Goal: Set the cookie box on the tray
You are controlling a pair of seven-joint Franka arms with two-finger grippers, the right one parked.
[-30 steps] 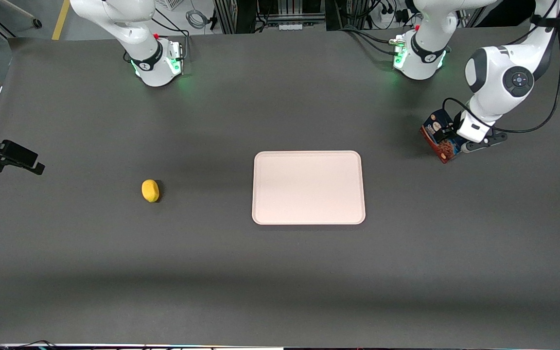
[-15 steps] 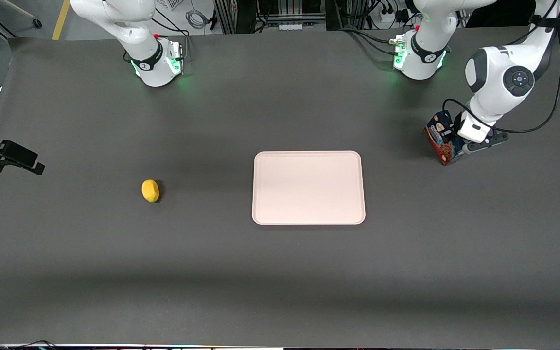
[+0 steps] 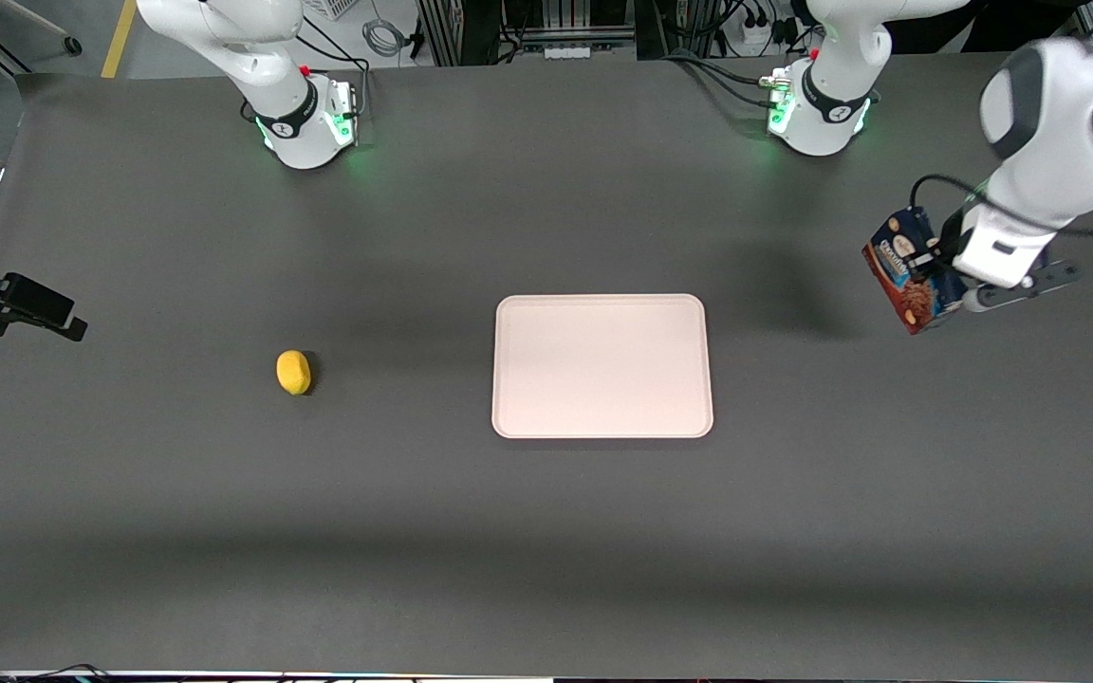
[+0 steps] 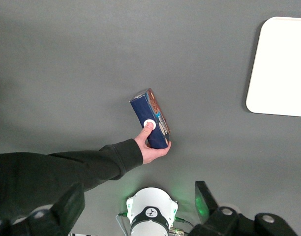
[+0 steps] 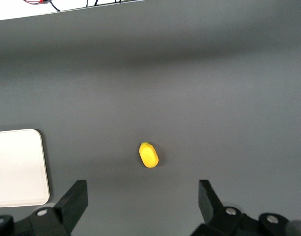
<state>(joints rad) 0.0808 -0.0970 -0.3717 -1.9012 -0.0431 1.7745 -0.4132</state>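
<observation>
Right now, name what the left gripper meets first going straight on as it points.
Probably bare table: the gripper, shut on the cookie box, seems to point down, off the tray; depth unclear.

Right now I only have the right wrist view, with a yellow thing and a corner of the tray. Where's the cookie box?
Observer: The cookie box is off the tray, toward the working arm's end of the table.
Operator: And the gripper?
Observer: The gripper is right against the box, on the side of it away from the tray.
Operator: Is the box upright?
Observer: No, it is tilted, with its cookie picture facing the front camera.
</observation>
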